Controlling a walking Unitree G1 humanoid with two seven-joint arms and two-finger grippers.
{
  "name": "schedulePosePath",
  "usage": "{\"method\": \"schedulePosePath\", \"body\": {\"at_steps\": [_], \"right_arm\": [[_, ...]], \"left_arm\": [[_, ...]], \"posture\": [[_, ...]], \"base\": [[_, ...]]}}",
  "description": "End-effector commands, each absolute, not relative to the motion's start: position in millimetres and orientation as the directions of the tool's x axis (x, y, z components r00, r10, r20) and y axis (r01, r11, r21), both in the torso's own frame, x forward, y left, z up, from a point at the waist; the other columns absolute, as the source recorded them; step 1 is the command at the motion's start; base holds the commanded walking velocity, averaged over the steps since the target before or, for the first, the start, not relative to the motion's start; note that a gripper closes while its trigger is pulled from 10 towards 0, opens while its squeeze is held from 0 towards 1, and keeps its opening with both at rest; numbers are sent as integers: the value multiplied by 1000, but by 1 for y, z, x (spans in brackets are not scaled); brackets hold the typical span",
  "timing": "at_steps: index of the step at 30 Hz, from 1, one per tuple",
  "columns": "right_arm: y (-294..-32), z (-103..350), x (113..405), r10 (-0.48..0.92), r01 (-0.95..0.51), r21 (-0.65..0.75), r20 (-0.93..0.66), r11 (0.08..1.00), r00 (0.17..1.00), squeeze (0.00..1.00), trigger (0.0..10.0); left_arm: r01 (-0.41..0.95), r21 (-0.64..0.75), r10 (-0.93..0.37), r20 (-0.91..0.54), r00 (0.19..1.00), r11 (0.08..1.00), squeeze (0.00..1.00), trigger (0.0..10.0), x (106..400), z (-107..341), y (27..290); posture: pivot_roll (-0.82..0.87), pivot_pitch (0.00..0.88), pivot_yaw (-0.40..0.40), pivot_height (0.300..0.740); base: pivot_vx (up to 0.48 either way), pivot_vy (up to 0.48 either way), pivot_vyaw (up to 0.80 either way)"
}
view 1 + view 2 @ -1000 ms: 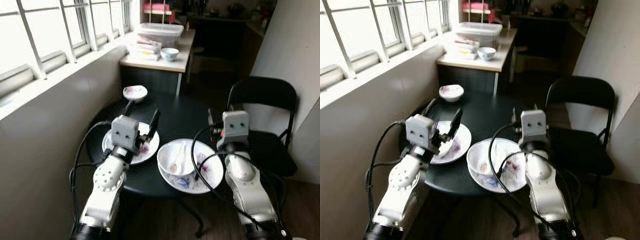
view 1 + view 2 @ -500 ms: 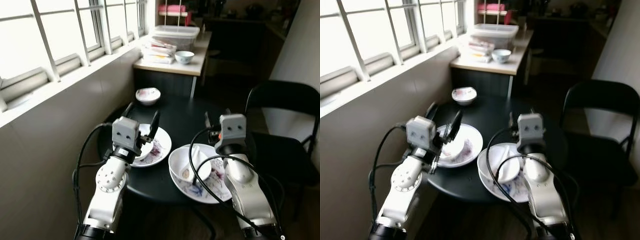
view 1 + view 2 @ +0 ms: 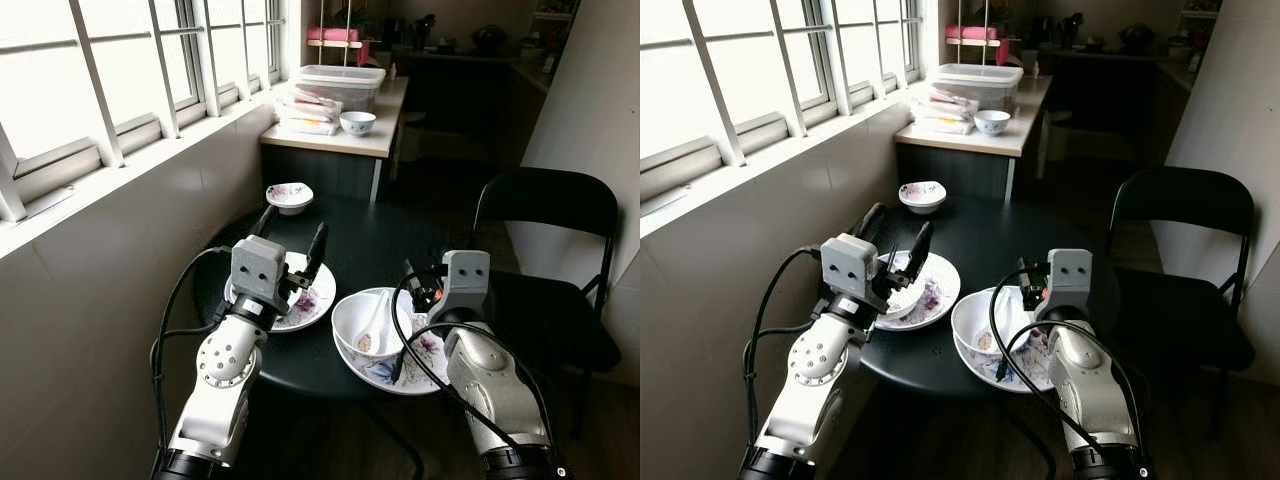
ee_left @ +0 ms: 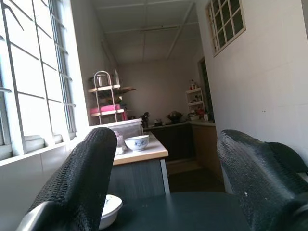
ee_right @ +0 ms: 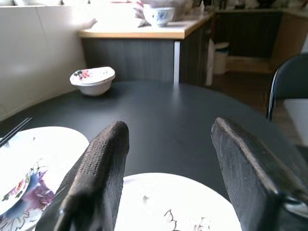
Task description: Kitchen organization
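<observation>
**Both pincers raised over the round counter, nothing gripped**

Round black counter (image 3: pixel 370 235) beside the window wall; black folding chair (image 3: pixel 545 260) at its right edge.

Left pincer (image 3: pixel 292 238) hovering above the flowered plate (image 3: pixel 310 305) near the left edge; fingers (image 4: pixel 79 180) spread apart, empty. Small shallow dish (image 3: pixel 902 296) resting on that plate, partly hidden by the wrist housing.

Right pincer (image 5: pixel 168 159) hovering over the near-right edge, fingers (image 5: pixel 103 166) wide apart, empty. Beneath and just left of it: white bowl (image 3: pixel 365 322) seated on a larger flowered plate (image 3: pixel 420 362), white spoon (image 3: pixel 372 318) lying inside the bowl.

Small flowered bowl (image 3: pixel 289 196) alone at the far-left edge, well apart from both plates.

Beyond the round counter, a light-topped side counter (image 3: pixel 375 140) against the window: blue-and-white bowl (image 3: pixel 357 122), clear lidded tub (image 3: pixel 335 85), low stack of flat packets (image 3: pixel 308 110) near the wall side
</observation>
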State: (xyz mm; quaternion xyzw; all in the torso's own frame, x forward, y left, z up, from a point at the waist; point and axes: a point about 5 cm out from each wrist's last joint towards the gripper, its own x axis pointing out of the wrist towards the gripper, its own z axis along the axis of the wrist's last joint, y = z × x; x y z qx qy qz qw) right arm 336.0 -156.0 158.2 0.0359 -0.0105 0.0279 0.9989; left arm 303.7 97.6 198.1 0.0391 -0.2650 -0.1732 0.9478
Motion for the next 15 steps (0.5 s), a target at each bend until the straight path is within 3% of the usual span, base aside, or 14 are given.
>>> {"method": "schedulePosePath", "body": {"at_steps": [1,10,15], "right_arm": [[-162,153,340,56,-53,121,-21,991,998,0,10000],[-171,129,360,94,-57,217,-163,975,982,0,10000],[-167,126,367,126,-89,199,-180,976,975,0,10000]], "left_arm": [[319,172,-362,494,791,932,0,10000,303,200,95],[321,179,-367,492,790,930,0,10000,303,201,95],[319,182,-367,489,791,930,0,10000,303,200,96]], "posture": [[-3,0,-34,740],[12,0,-35,740],[18,0,-35,740]], "base": [[0,0,0],[0,0,0],[0,0,0]]}}
